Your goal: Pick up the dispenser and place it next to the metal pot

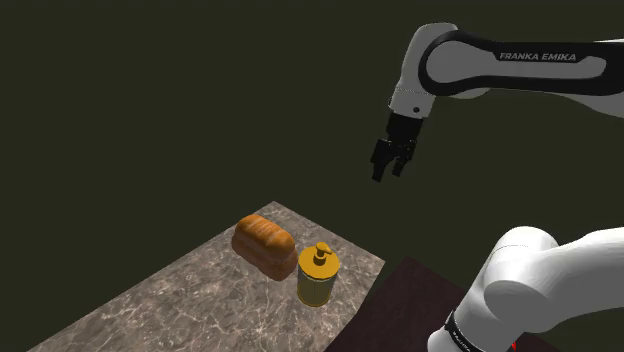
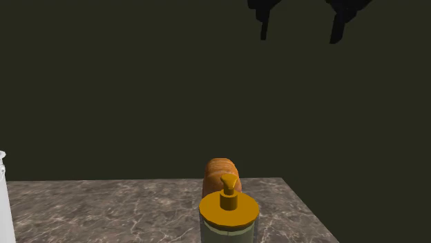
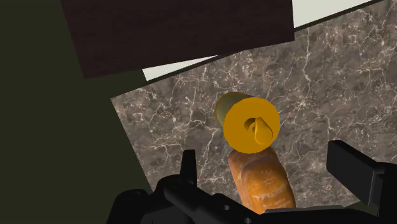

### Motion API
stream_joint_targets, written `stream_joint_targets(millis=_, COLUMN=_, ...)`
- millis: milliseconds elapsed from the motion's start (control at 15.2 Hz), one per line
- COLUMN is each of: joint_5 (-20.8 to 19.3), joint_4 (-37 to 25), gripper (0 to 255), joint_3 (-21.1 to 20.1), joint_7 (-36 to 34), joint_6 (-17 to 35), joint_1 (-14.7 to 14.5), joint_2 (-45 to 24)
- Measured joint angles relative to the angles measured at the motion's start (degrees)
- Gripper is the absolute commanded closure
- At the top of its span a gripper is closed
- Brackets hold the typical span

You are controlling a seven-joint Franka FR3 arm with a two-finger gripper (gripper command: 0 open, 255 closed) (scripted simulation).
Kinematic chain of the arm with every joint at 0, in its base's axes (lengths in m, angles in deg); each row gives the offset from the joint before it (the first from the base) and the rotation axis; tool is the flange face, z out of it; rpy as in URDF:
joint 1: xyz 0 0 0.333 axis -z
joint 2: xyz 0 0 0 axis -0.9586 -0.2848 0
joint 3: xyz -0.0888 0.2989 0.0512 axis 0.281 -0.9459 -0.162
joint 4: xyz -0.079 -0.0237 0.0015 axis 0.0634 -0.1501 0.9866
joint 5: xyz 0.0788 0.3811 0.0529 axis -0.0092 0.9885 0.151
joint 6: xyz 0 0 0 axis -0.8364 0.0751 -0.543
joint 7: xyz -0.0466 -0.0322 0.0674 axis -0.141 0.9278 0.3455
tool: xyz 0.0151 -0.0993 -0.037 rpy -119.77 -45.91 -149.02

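The dispenser (image 1: 318, 275) is a squat olive jar with an orange pump lid, standing upright near the corner of a marbled stone counter (image 1: 180, 300). It also appears in the second exterior view (image 2: 228, 214) and from above in the wrist view (image 3: 251, 122). My black gripper (image 1: 392, 165) hangs high above the counter, up and toward the shoulder view's right of the dispenser. Its fingers stand open and wide apart, with nothing between them (image 2: 300, 21) (image 3: 263, 153).
A brown loaf of bread (image 1: 264, 245) (image 3: 261, 181) lies right beside the dispenser, close to the counter's far edge. A white object (image 2: 3, 200) shows at the second exterior view's left edge. The dark brown stand (image 1: 400, 310) adjoins the counter. The background is dark.
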Motion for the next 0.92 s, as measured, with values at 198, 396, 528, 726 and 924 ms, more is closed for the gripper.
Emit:
stream_joint_targets(millis=198, joint_5=0.2, joint_4=1.2, gripper=0, joint_3=-0.8, joint_7=-0.5, joint_6=2.2, joint_1=-0.4, joint_2=-1.2)
stream_joint_targets(millis=396, joint_5=0.8, joint_4=4.1, gripper=0, joint_3=-2.6, joint_7=-1.7, joint_6=7.6, joint_1=-1.2, joint_2=-4.2)
stream_joint_targets(millis=528, joint_5=1.0, joint_4=5.3, gripper=0, joint_3=-3.7, joint_7=-2.4, joint_6=10.9, joint_1=-1.7, joint_2=-6.6)
stream_joint_targets(millis=726, joint_5=1.3, joint_4=6.7, gripper=0, joint_3=-5.6, joint_7=-3.7, joint_6=16.4, joint_1=-2.6, joint_2=-11.3)
stream_joint_targets(millis=924, joint_5=1.5, joint_4=7.5, gripper=0, joint_3=-7.5, joint_7=-5.2, joint_6=22.2, joint_1=-3.5, joint_2=-16.8)
